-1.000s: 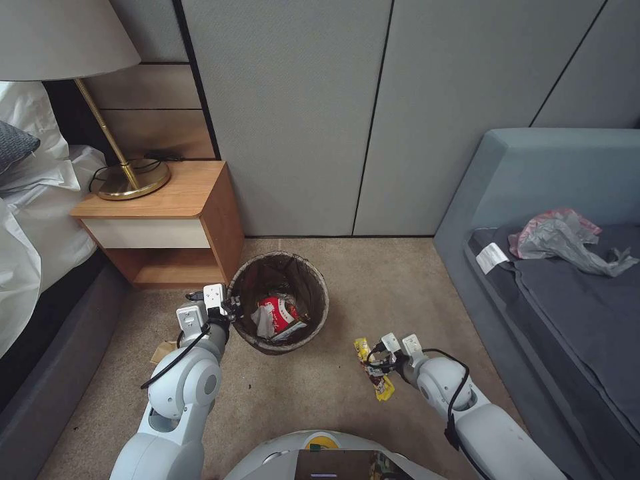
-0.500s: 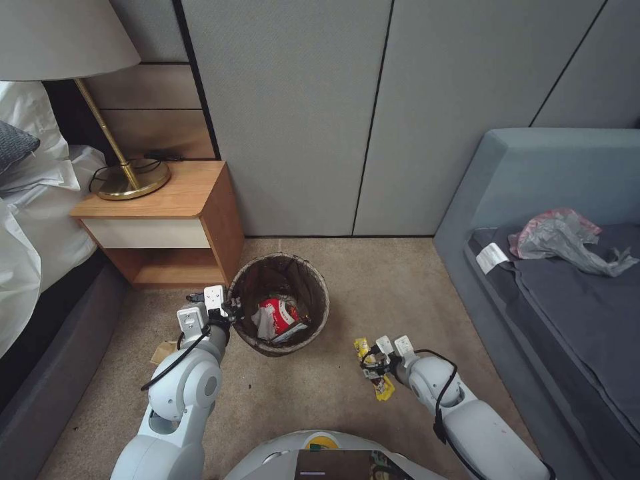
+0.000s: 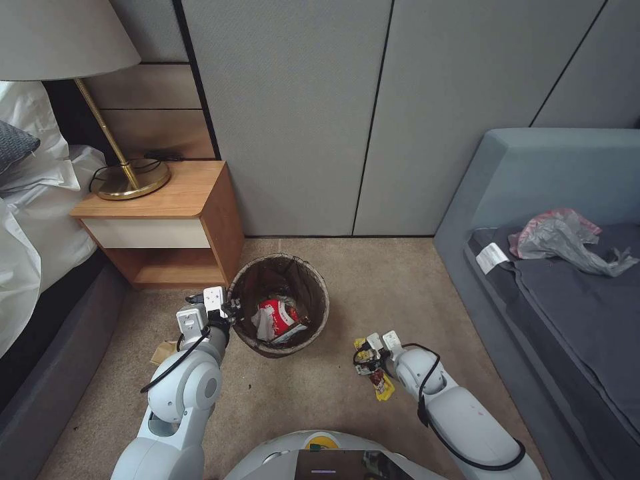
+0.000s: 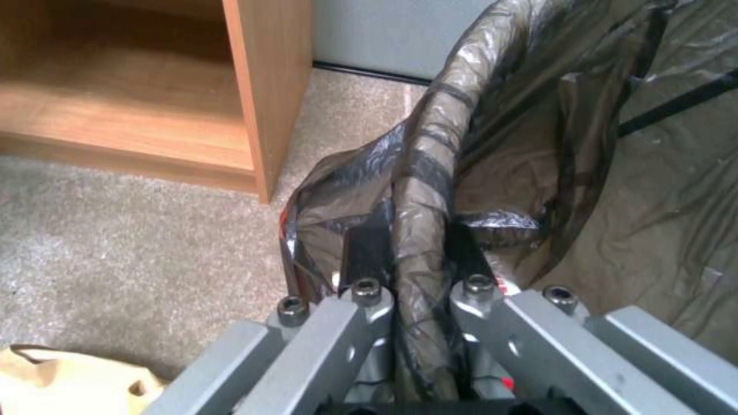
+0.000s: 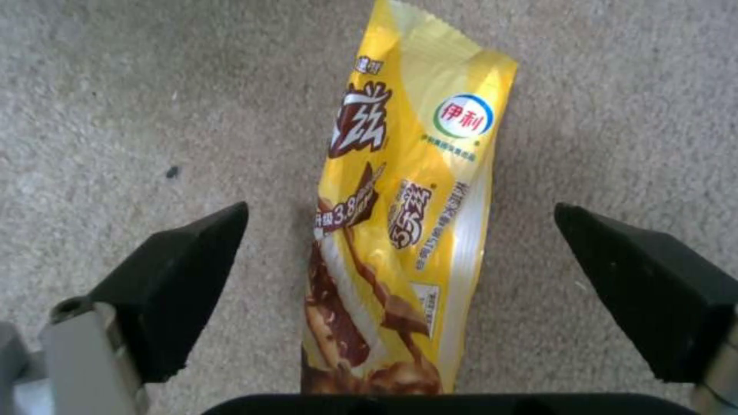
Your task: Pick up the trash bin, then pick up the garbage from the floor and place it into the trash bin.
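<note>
**Right between the jaws: wrapper lined up for the grab**

Now the yellow snack wrapper [image 5: 400,230] lies flat on the carpet [image 3: 320,393], and the right gripper [image 5: 400,276] hangs directly over it with its jaws spread wide, one black fingertip [image 5: 181,288] on each side and bare carpet showing between each tip and the wrapper. In the right wrist view its long axis runs straight away from the wrist, crosswise to the line the jaws would close along, so by my reading a plain descent and squeeze should catch it across its narrow width. Nothing is gripped yet.

From the head view, the wrapper [image 3: 375,373] sits on the floor to the right of the trash bin [image 3: 280,303], near it but apart, and the right gripper [image 3: 370,352] is clearly the nearer arm. The bin stands on the carpet just beside the wooden nightstand [image 3: 167,227], with a red-and-white crushed cup [image 3: 277,317] inside it.

Over on the other side, the left gripper [image 4: 419,271] is clenched on the bin's rim, the dark bag liner [image 4: 492,144] pinched between its jaws. A scrap of brown paper [image 3: 163,351] lies on the floor by the left arm, not yet collected.

Nothing stands between wrapper and bin: open carpet all the way. The sofa [image 3: 553,267] sits well off to the right, out of the path.
</note>
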Motion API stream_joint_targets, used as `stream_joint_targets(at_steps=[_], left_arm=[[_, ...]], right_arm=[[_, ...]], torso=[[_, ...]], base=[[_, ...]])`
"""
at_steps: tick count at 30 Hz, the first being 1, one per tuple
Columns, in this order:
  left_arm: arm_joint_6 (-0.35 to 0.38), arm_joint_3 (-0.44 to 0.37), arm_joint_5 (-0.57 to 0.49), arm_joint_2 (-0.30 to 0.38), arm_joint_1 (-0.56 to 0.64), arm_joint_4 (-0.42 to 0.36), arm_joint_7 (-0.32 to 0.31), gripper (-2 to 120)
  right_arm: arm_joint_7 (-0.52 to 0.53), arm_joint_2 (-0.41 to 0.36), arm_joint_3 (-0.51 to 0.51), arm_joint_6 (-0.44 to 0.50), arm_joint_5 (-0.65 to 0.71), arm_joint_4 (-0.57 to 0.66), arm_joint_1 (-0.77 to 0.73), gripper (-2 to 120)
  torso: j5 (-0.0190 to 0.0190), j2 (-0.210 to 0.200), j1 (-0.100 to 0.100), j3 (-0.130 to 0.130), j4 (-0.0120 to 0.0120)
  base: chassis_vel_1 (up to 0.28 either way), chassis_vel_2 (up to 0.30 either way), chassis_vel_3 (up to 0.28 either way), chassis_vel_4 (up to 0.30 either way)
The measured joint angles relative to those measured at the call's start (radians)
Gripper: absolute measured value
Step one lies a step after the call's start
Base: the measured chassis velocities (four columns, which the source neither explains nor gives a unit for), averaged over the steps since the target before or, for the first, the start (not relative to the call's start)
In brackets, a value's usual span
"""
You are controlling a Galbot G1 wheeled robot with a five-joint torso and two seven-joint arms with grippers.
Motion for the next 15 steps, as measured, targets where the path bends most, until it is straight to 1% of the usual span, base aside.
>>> stream_joint_targets(at_steps=[1,2,5,6,7,8,9,11,12,14,15], left_arm=[[0.0,0.0,0.0,-0.001,0.0,0.0,0.0,2],[0.0,0.0,0.0,-0.001,0.0,0.0,0.0,2],[0.0,0.004,0.003,-0.004,-0.001,0.003,0.0,2],[0.0,0.004,0.003,-0.004,-0.001,0.003,0.0,2],[0.0,0.005,0.004,-0.005,-0.002,0.004,0.001,2],[0.0,0.005,0.004,-0.005,-0.002,0.004,0.001,2],[0.0,0.006,0.004,-0.005,-0.002,0.006,0.001,2],[0.0,0.007,0.005,-0.005,-0.004,0.01,0.001,2],[0.0,0.007,0.005,-0.005,-0.004,0.01,0.001,2],[0.0,0.008,0.005,-0.005,-0.006,0.012,0.001,2],[0.0,0.008,0.005,-0.005,-0.006,0.012,0.001,2]], right_arm=[[-0.003,0.002,-0.003,0.0,-0.004,-0.008,0.004,91],[-0.003,0.002,-0.003,0.0,-0.004,-0.008,0.004,91],[-0.012,0.01,-0.007,0.003,-0.017,-0.034,0.014,76],[-0.012,0.01,-0.007,0.003,-0.017,-0.034,0.014,76],[-0.015,0.01,-0.007,0.005,-0.02,-0.038,0.014,71],[-0.015,0.01,-0.007,0.005,-0.02,-0.038,0.014,71],[-0.02,0.01,-0.007,0.009,-0.022,-0.043,0.015,64],[-0.025,0.009,-0.005,0.017,-0.026,-0.052,0.014,52],[-0.025,0.009,-0.005,0.017,-0.026,-0.052,0.014,52],[-0.026,0.007,-0.003,0.019,-0.026,-0.056,0.015,44],[-0.026,0.007,-0.003,0.019,-0.026,-0.056,0.015,44]], torso=[[0.0,0.0,0.0,0.0,0.0],[0.0,0.0,0.0,0.0,0.0],[0.0,0.0,0.0,0.0,0.0],[0.0,0.0,0.0,0.0,0.0],[0.0,0.0,0.0,0.0,-0.0001],[0.0,0.0,0.0,0.0,-0.0001],[0.0,0.0,0.0,0.0,-0.0001],[0.0,0.0,0.0,0.0,-0.0001],[0.0,0.0,0.0,0.0,-0.0001],[0.0,0.0,0.0,0.0,-0.0002],[0.0,0.0,0.0,0.0,-0.0002]], base=[[0.0,0.0,0.0,0.0],[0.0,0.0,0.0,0.0],[0.0,0.0,0.0,0.0],[0.0,0.0,0.0,0.0],[0.0,0.0,0.0,0.0],[0.0,0.0,0.0,0.0],[0.0,0.0,0.0,0.0],[0.0,0.0,0.0,0.0],[0.0,0.0,0.0,0.0],[0.0,0.0,0.0,0.0],[0.0,0.0,0.0,0.0]])
